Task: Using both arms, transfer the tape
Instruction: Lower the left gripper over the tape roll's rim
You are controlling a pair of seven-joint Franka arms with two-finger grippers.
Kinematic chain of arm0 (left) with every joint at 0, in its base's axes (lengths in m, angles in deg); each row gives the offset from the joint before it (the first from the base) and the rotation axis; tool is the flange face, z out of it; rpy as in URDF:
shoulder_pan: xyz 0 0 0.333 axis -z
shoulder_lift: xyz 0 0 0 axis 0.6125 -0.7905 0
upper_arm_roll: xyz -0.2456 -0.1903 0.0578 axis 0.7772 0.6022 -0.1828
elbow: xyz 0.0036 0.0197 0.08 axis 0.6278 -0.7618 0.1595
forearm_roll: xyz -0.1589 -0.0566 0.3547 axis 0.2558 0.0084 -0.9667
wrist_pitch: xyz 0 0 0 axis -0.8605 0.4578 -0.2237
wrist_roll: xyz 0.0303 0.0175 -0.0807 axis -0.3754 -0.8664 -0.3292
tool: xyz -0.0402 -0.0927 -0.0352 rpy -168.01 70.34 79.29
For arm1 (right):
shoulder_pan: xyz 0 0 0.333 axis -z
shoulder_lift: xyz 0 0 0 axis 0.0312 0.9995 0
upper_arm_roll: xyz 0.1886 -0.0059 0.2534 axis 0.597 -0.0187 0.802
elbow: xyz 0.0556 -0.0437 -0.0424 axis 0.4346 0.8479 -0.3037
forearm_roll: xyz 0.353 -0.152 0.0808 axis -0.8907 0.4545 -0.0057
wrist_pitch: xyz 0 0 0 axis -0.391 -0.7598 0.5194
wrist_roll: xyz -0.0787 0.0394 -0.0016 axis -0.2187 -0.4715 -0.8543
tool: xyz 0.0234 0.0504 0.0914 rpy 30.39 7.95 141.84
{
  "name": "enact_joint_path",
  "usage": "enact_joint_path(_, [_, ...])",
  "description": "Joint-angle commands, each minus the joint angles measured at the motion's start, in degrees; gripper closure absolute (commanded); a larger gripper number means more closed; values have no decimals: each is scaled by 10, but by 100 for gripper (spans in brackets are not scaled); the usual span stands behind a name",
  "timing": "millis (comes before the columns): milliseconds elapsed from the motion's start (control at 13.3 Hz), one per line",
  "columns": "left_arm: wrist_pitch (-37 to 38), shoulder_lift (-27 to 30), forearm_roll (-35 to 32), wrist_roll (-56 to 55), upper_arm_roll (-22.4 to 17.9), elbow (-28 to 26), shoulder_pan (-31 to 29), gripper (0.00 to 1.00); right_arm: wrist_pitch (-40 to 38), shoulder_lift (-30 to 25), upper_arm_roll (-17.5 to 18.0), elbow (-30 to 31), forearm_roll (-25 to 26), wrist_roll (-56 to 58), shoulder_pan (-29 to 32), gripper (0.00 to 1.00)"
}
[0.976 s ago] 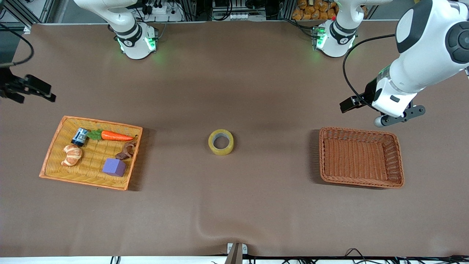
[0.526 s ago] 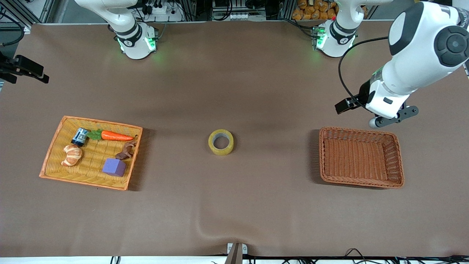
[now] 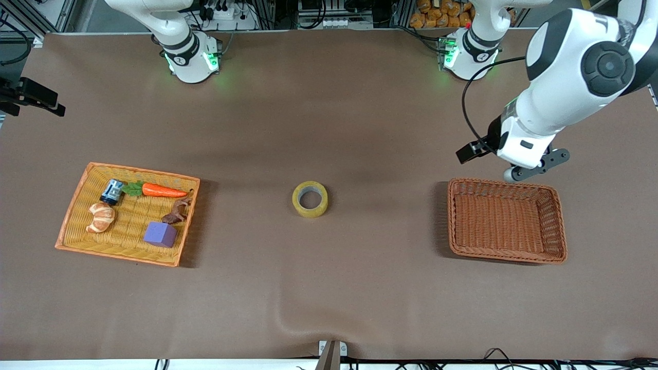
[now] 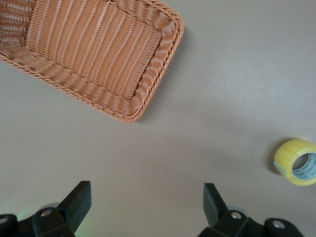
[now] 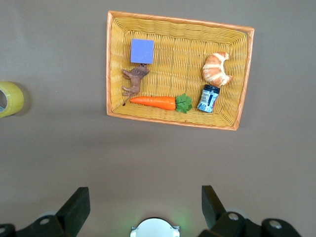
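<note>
Pulls right gripper (image 5: 143, 200) away from the tape (image 3: 310, 199) since a second ago, up by the table edge at the right arm's end, fingers wide apart, holding nothing. Leaves yellow tray (image 3: 72, 226) and its odds and ends well apart from the tape, toward that same end. Shows the tape flat on bare table, about midway between tray and brown basket (image 3: 455, 216), untouched. Brings left gripper (image 3: 534, 164) in toward the tape, now high up just beyond the basket's far rim, fingers apart, empty. Risks clipping that rim on a low approach; shoving the roll sideways if a finger lands on the ring instead of straddling its wall; dropping it at handover if one grip releases too soon.
</note>
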Motion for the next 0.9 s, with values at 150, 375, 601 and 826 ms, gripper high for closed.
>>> enact_joint_path(150, [-73,-56,-1,-103,1,2,75,0,17,2,11,-4,18,-4,8,0])
enact_joint_path(375, [-131,-99,-11,-169,1,10,142,0,14,1,11,-2,19,-4,10,0])
enact_joint_path(601, [-152,-186,-21,-225,0,87,209,0,14,0,11,0,20,-5,8,0])
enact_joint_path(826, [-168,-277,-37,-271,0,180,243,0,14,4,13,0,19,-1,8,0])
